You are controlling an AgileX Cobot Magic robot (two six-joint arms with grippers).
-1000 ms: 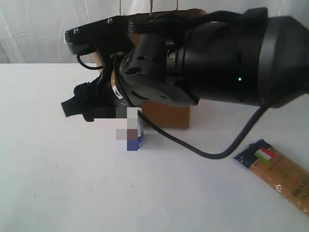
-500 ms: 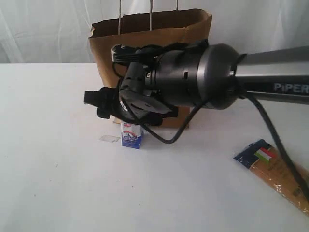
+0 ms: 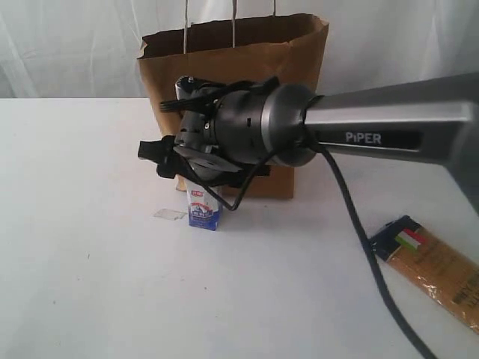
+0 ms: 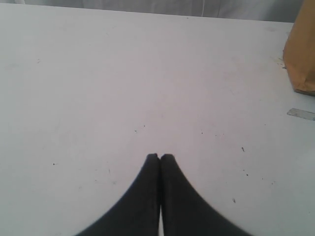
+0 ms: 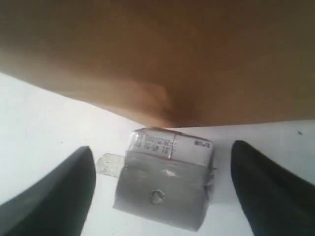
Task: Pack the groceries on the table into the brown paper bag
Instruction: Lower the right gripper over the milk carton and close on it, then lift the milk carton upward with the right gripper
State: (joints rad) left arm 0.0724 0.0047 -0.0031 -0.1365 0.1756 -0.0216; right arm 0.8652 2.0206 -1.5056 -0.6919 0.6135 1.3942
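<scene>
Swung further out, the right gripper (image 5: 160,162) hangs open over the small white-blue carton (image 3: 203,209) (brown paper bag (image 3: 232,60) just beyond) and should drop straight, squeezing its sides squarely.

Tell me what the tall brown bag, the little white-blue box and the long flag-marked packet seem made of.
The brown paper bag: matte kraft paper, by its creases and ragged rim. The small carton: likely coated printed paperboard, with a folded top. The pasta packet: probably glossy clear plastic film, since golden contents show through.
</scene>
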